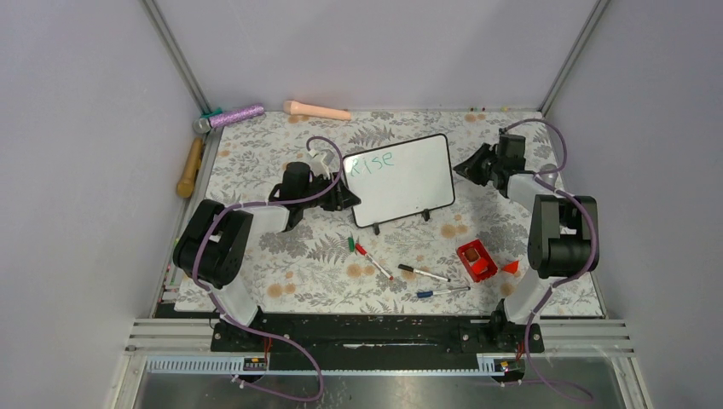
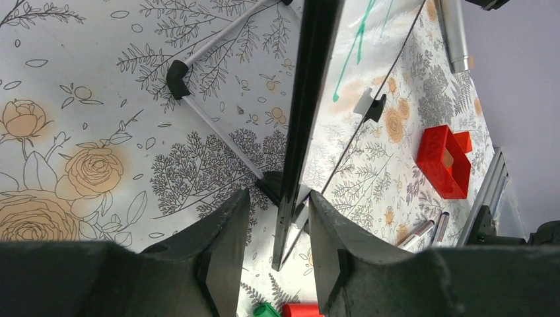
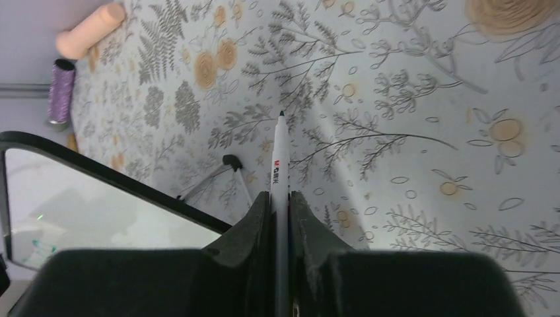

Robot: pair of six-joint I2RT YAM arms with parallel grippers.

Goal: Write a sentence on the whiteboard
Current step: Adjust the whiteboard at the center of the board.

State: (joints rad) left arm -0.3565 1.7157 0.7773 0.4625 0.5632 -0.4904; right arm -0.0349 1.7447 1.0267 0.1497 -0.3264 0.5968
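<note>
The whiteboard (image 1: 409,183) stands tilted on its feet mid-table, with the green word "Rise" of the sentence (image 1: 373,162) at its top left. My left gripper (image 1: 348,198) is at the board's lower left corner. In the left wrist view its jaws (image 2: 279,193) stand open on either side of the board's black edge (image 2: 307,99), with a gap on each side. My right gripper (image 1: 465,168) hovers off the board's right edge, shut on a white marker (image 3: 280,158) whose tip points away over the table. The board's corner (image 3: 99,211) shows at left there.
Loose markers lie in front of the board: a red one with a green cap beside it, a black one (image 1: 424,273), a blue one (image 1: 443,291). A red box (image 1: 477,260) sits beside them. A purple cylinder (image 1: 236,115), a peach cylinder (image 1: 317,110) and a wooden handle (image 1: 190,168) lie at the back left.
</note>
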